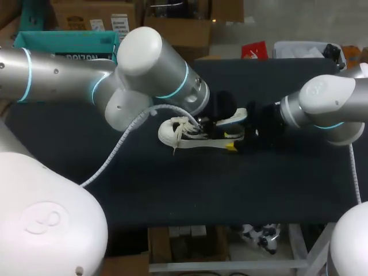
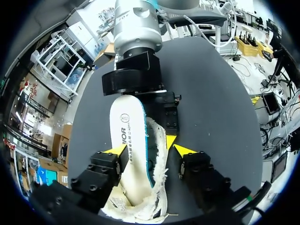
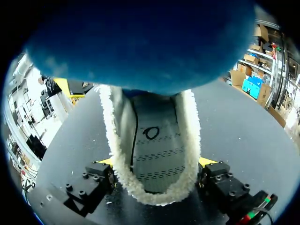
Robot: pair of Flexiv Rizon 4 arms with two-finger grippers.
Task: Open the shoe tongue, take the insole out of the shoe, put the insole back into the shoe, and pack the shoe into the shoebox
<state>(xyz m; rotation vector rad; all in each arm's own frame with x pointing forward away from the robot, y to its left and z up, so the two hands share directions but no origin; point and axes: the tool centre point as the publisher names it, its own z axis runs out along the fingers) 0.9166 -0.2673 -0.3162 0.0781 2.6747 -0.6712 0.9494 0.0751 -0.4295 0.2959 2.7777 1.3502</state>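
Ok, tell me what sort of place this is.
Probably a robotics lab test bench. A left arm and a right arm, both robot arms, meet over a black-covered table at a white sneaker, and a teal shoebox sits behind the left arm.

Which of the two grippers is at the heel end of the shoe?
The right gripper: it sits at the fleecy heel opening of the shoe, while the left gripper is farther forward, over the laces nearer the toe.

The white lace-up shoe [image 1: 172, 131] sits mid-table, a white, teal-edged insole [image 2: 129, 140] sticking partly out of it.
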